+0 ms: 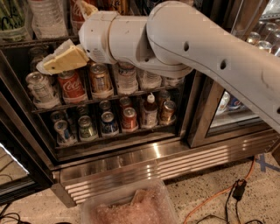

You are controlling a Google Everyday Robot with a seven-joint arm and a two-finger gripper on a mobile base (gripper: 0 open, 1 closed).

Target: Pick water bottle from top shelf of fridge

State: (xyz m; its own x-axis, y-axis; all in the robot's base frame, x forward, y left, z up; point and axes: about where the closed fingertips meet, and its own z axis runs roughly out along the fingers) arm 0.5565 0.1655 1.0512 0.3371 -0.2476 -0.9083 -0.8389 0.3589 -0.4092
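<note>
The fridge (131, 164) stands open in front of me, with a steel frame and a louvred base. The top shelf (26, 43) is a dark wire rack at the upper left. The water bottle (48, 17), clear and ribbed, stands on it between a green-labelled bottle (11, 19) and a red Coca-Cola bottle (75, 15); its top is cut off by the frame edge. My gripper (61, 36) is open and empty at the shelf's front edge, just below and right of the water bottle. One yellow finger (63, 60) points down-left and the other (85, 8) points up.
Cans fill the middle rack (87, 99), with a Coca-Cola can (71, 85) among them, and the lower rack (109, 133). My white arm (197, 52) crosses the upper right. A glass door (232, 109) is at the right. A clear plastic bin (131, 208) and an orange cable (214, 199) lie on the floor.
</note>
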